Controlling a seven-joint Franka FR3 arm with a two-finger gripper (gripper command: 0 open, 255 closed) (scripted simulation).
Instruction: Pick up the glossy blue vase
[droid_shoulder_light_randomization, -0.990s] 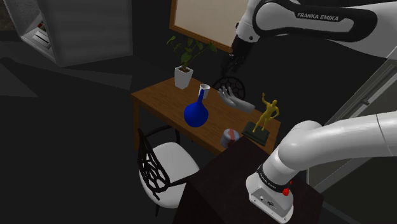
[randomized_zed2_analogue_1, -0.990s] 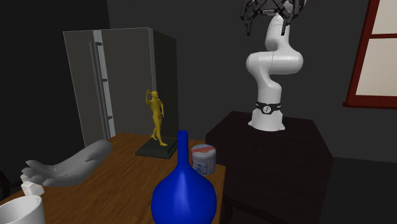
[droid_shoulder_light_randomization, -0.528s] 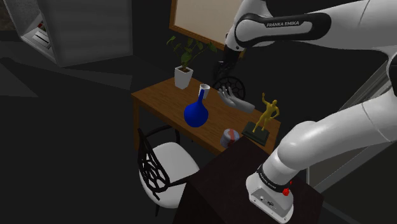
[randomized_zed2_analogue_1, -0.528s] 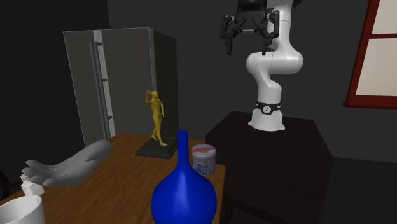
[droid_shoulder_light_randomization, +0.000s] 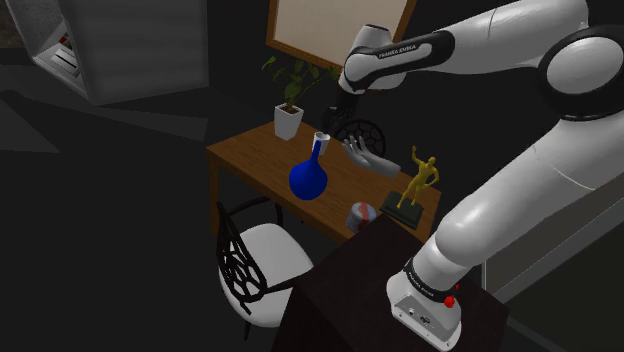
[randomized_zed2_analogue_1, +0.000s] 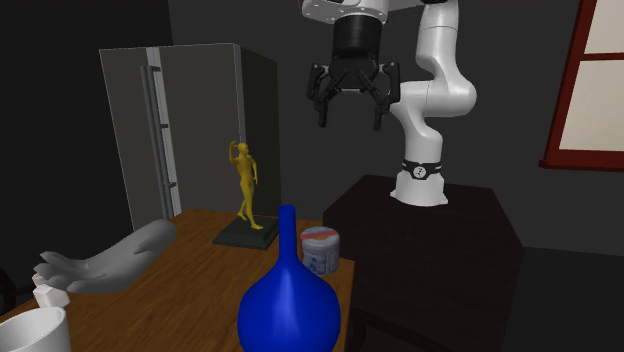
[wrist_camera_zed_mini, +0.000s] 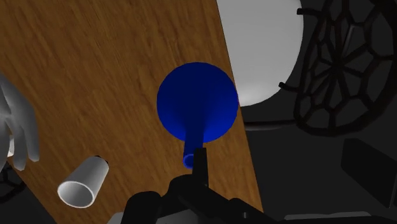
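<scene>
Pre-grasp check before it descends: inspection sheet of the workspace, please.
Surface: brown wooden table, bearing everything below.
Job's things: glossy blue round-bellied vase with narrow neck, upright near the chair-side edge, untouched.
Clutter: white cup; grey hand sculpture; yellow figurine on dark base; white can; potted plant in white pot.
Grippers: black two-finger gripper open, high above the table, holding nothing.
Cables: nothing seen.
Surroundings: white-seated chair with black lattice back; grey cabinet; dark stand.

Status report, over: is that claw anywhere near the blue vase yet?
Claw open, empty, high above table. Blue vase upright near table edge, untouched. White cup and grey hand sculpture nearby, neither touching vase.
</scene>
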